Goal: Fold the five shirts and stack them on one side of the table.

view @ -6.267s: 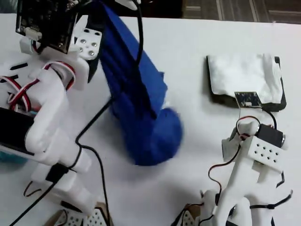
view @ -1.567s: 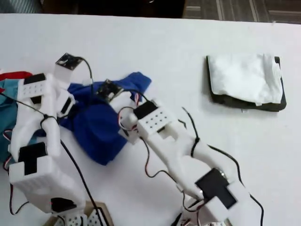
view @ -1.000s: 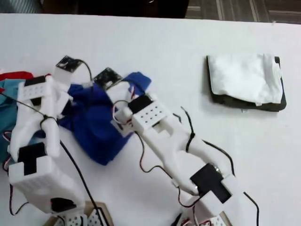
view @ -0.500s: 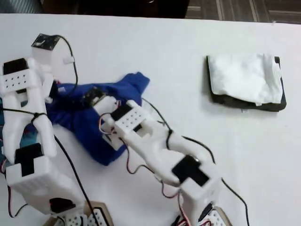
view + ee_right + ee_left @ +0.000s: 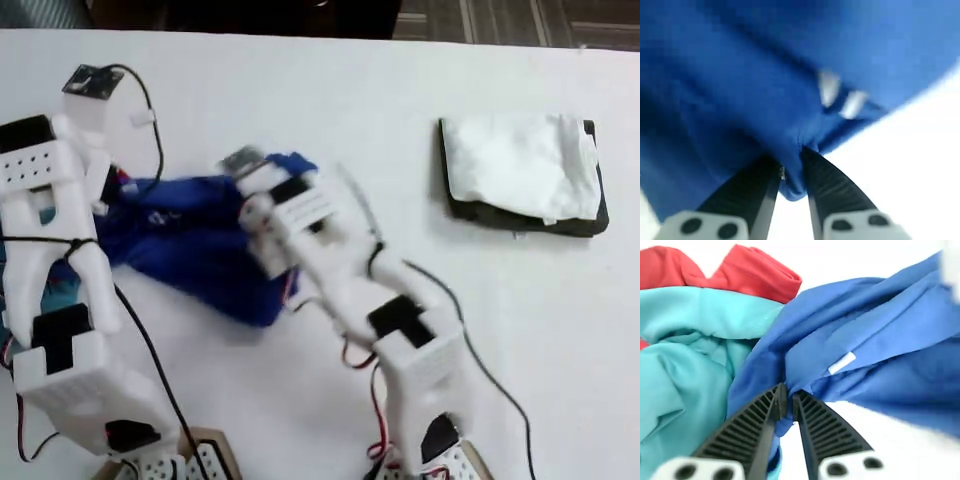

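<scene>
My left tool (image 5: 789, 399) is clenched on a bunched edge of the blue shirt (image 5: 190, 250), and my right tool (image 5: 791, 162) pinches another fold of it. The shirt lies crumpled at left-centre of the high view on the tabletop (image 5: 400, 90), touching the teal shirt (image 5: 685, 365). Both grips look thin. If I pull unevenly, one could slip, or the teal shirt could drag along.

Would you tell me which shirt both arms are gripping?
The crumpled royal-blue fabric shirt; both arms' jaws pinch it, while the teal shirt, red shirt and folded white shirt lie free.
</scene>
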